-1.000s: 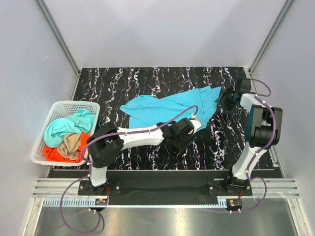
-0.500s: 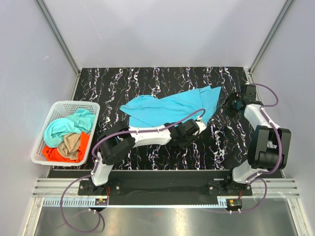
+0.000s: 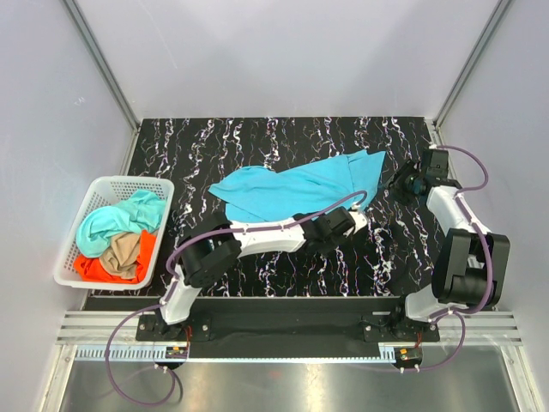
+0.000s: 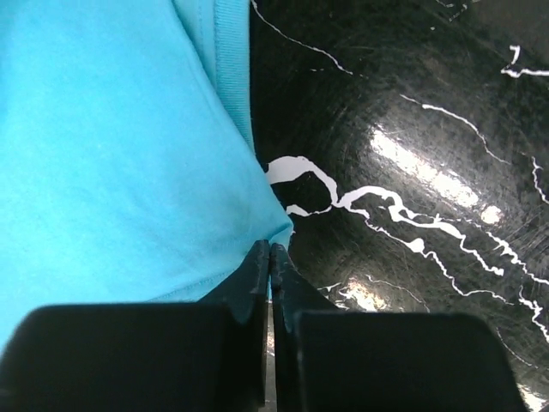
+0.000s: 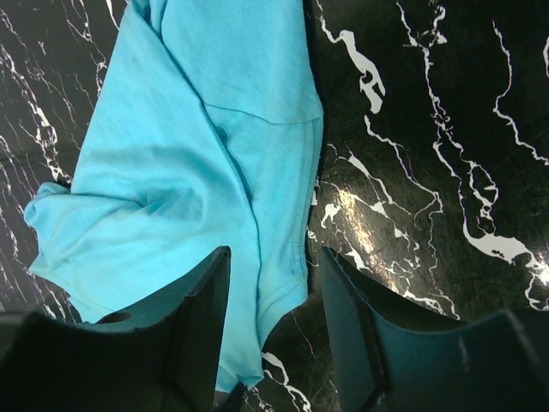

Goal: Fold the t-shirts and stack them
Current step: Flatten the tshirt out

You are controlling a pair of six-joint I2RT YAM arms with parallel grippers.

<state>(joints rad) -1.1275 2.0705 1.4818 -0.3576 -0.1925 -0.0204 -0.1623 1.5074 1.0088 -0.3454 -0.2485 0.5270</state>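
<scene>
A bright cyan t-shirt (image 3: 292,189) lies loosely spread across the middle of the black marbled table. My left gripper (image 3: 352,216) reaches to its near right corner. In the left wrist view the jaws (image 4: 271,251) are shut, with the shirt's hem corner (image 4: 129,154) pinched between the tips. My right gripper (image 3: 397,182) hovers at the shirt's far right corner. In the right wrist view it (image 5: 270,292) stands open, with the cyan cloth (image 5: 197,172) lying below and between its fingers. Mint-teal (image 3: 116,219), tan (image 3: 125,251) and orange-red (image 3: 90,268) t-shirts are bundled in the basket.
A white plastic lattice basket (image 3: 103,185) sits at the table's left edge. Grey walls stand close on both sides and behind. Bare marbled table (image 3: 257,137) shows beyond the shirt and at the near right (image 3: 386,257).
My left gripper has shut on the cyan shirt's near right corner after sliding a little to the right. The right arm has shifted its elbow; its gripper stays open at the far corner.
</scene>
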